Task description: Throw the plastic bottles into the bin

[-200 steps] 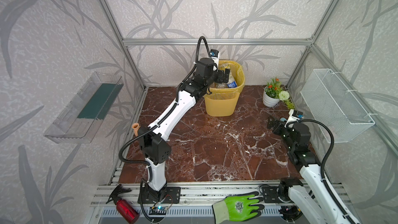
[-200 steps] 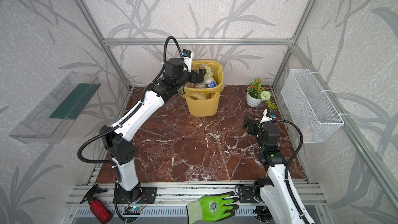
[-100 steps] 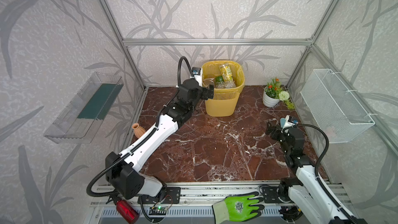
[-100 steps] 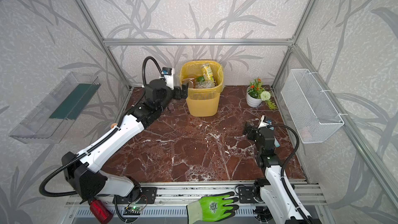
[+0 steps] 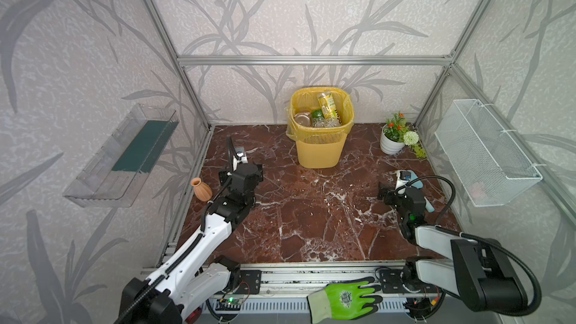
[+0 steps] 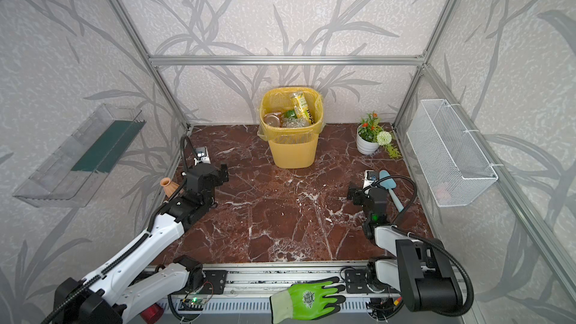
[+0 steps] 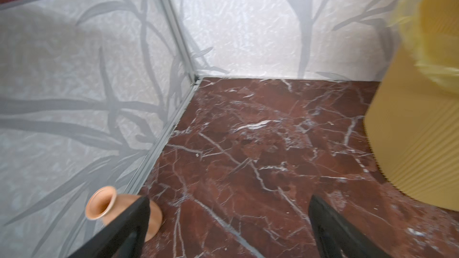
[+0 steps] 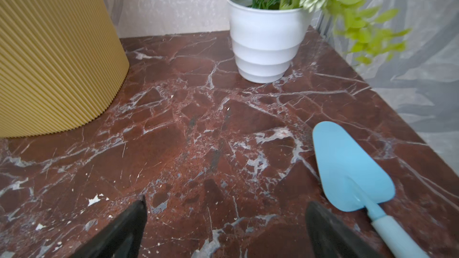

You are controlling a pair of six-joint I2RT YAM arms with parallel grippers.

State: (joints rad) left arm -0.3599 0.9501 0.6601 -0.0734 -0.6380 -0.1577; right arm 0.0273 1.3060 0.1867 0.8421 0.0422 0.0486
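The plastic bottles (image 5: 325, 113) lie heaped inside the bin (image 5: 321, 151), a yellow-labelled one propped highest against its far wall, green and clear ones below it, the pile reaching close to the rim; the bin itself stands on the counter (image 5: 311, 213), against the back wall; in both top views no bottle shows anywhere on the marble outside the bin, so the clearing appears complete, with nothing more to gather as far as the views reach; the left fingers (image 7: 124, 229), spread wide and empty, hang high over the counter well to the left of the bin and forward of it, close beside a terracotta vase (image 5: 201, 188); the right fingers (image 8: 126, 227), likewise parted and holding nothing, sit well to the bin's right and forward, next to a blue spatula (image 8: 347, 170); a potted plant (image 5: 394, 140) stands to the right of the bin.
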